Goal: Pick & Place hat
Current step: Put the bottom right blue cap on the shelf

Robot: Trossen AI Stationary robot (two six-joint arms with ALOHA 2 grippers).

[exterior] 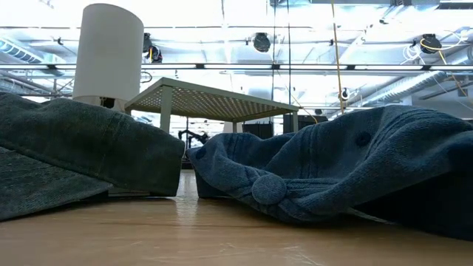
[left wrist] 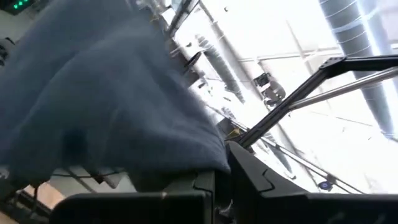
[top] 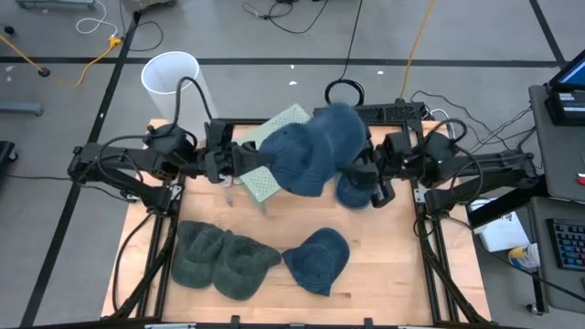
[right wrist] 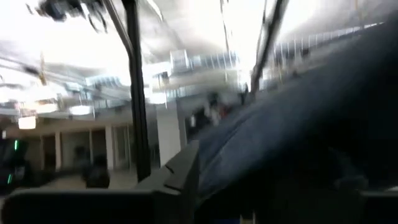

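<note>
Seen from above, a blue denim cap [top: 315,146] hangs in the air over the far middle of the light wooden table [top: 384,247], stretched between the two dark arms. The left gripper [top: 245,160] comes in from the left and meets the cap's left edge; its fingers are together, clamped on the fabric, and the left wrist view shows blue cloth [left wrist: 106,106] draped right over that gripper's dark finger [left wrist: 249,177]. The right gripper [top: 364,174] reaches in from the right and sits against the cap's right underside; its fingers are apart, though whether they are opening cannot be told, and blue fabric [right wrist: 298,130] fills much of the right wrist view just beside its finger [right wrist: 183,168]. Under the lifted cap stands a small pale-green mesh-topped stand [top: 260,183], partly covered by it. A white cylindrical bin [top: 174,78] stands off the table's far left corner. On the near part of the table lie three more caps: two grey-green fabric caps [top: 219,256] overlapping at the near left, and a second blue denim cap [top: 320,259] just right of them, near the middle. The low view shows this near blue cap [exterior: 332,166] lying on its side with its top button [exterior: 269,189] forward, a grey-green cap [exterior: 81,148] to its left, and the mesh stand [exterior: 214,100] and the white bin [exterior: 111,52] behind.
</note>
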